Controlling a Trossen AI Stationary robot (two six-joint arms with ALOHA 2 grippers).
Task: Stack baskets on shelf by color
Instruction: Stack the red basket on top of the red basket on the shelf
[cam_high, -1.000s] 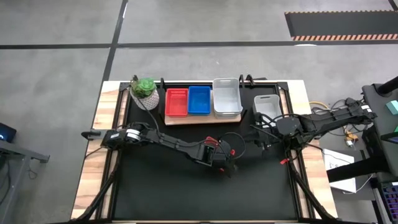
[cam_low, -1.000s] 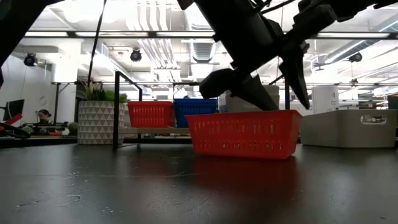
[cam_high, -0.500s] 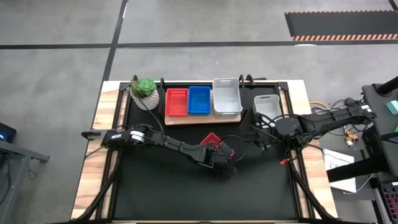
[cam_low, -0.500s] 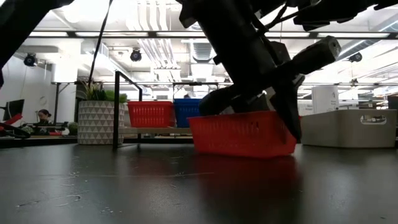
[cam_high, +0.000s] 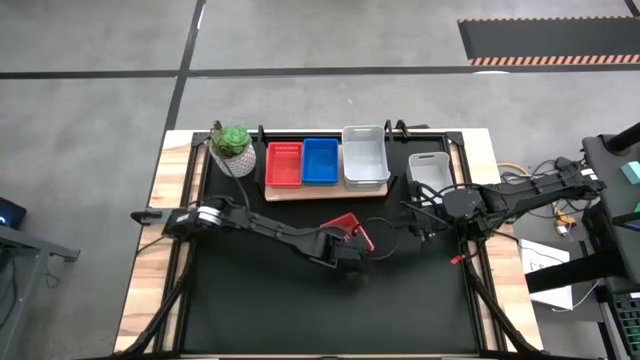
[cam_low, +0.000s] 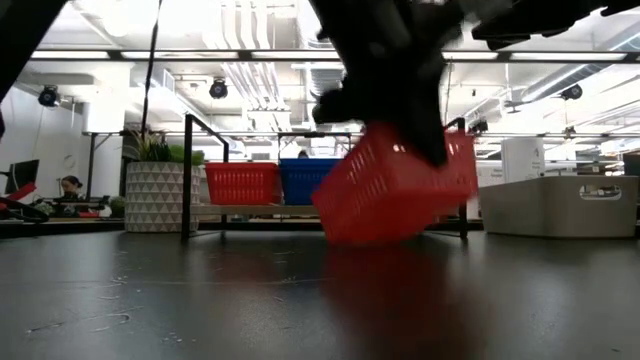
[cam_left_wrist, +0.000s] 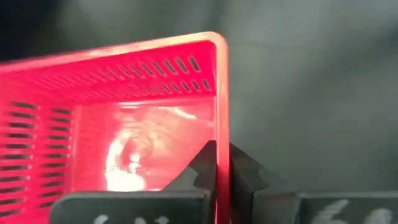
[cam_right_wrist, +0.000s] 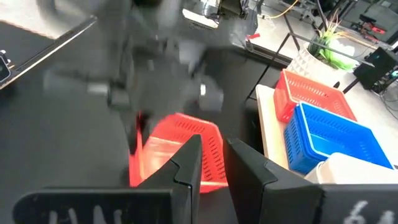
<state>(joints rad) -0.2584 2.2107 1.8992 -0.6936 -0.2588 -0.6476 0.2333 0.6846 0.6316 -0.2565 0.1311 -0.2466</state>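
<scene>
A loose red basket (cam_high: 345, 226) (cam_low: 400, 185) sits tilted near the table's middle, with my left gripper (cam_high: 352, 243) shut on its wall. The end under the gripper is raised. Its lower corner (cam_low: 345, 232) is down at the tabletop; whether they touch I cannot tell. On the light-wood shelf (cam_high: 300, 192) at the far edge stand a red basket (cam_high: 284, 165), a blue one (cam_high: 320, 162) and a whitish-grey one (cam_high: 365, 155), each on its bottom. My right gripper (cam_high: 412, 218) (cam_right_wrist: 214, 162) hovers right of the loose basket, open, with nothing between its fingers. My left gripper pinches one side wall of the red basket (cam_left_wrist: 222, 124) a little back from a corner (cam_left_wrist: 217, 40). One finger (cam_left_wrist: 202, 165) is inside the basket and the other (cam_left_wrist: 245, 177) outside. The fingers slant down from above onto the rim. The basket hangs tilted from the hold.
A white patterned plant pot (cam_high: 233, 145) (cam_low: 160, 195) stands left of the shelf. Another whitish-grey basket (cam_high: 430, 168) (cam_low: 560, 205) rests on the black tabletop right of the shelf. A black frame post (cam_low: 187, 175) rises in front of the shelf.
My left gripper has shut on the red basket's wall, rolled and risen a little. The basket, which lay flat on the table, is now tipped: the held end has lifted and the opposite end stays low.
</scene>
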